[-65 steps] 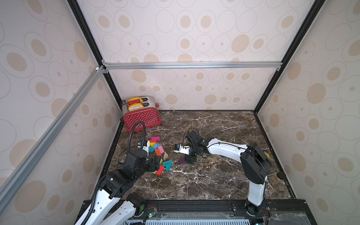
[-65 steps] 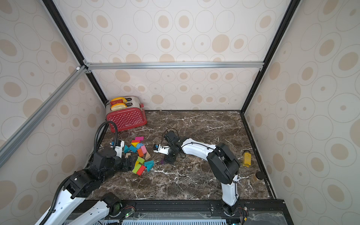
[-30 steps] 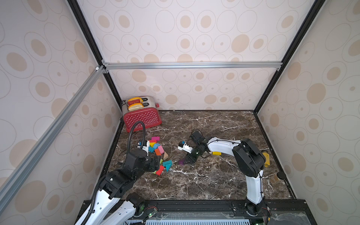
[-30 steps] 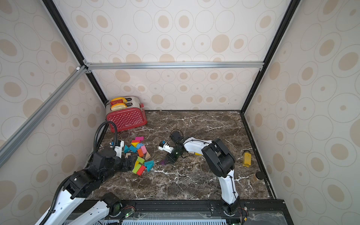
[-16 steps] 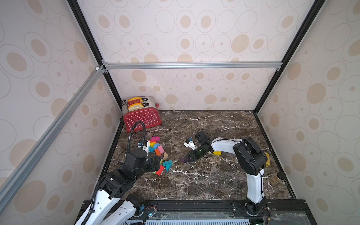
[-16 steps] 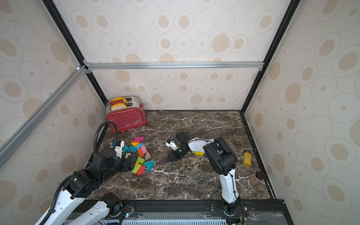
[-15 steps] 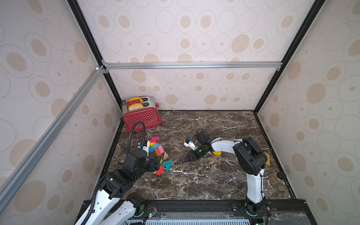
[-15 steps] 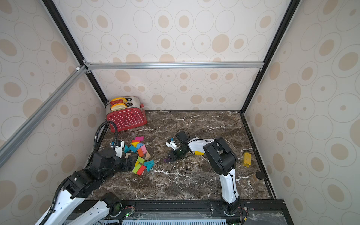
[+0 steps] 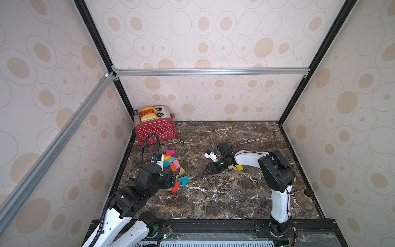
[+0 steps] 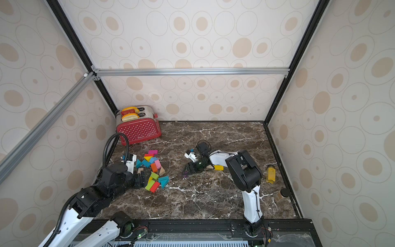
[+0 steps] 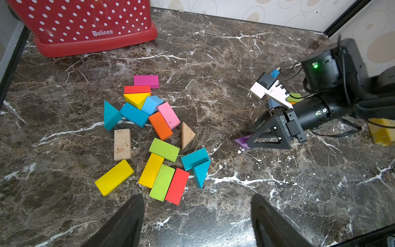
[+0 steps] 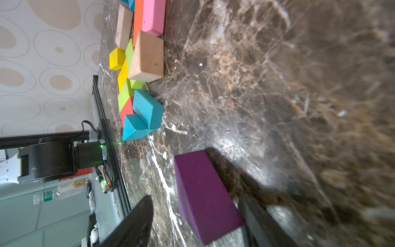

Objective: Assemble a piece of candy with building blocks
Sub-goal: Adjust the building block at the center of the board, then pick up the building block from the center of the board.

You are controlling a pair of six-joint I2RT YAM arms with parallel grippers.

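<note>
Blocks [image 9: 173,169] sit in a loose heap near the tabletop's [image 9: 213,203] left edge, right in front of the left gripper [image 11: 196,197], jaws spread wide, nothing in them. Purple block [image 12: 205,196] lies flat mid-tabletop between the right gripper's [image 11: 253,135] parted jaws, touching just one side.

blocks: pile of painted wooden bricks and triangular wedges [image 11: 160,126], red, yellow, green, teal, blue, pink, orange, magenta, bare wood; lying flat, most touching | purple wooden brick [image 12: 205,192]: flat, alone, apart from pile | yellow wooden brick [image 9: 239,167]: flat, beyond the purple one
</note>
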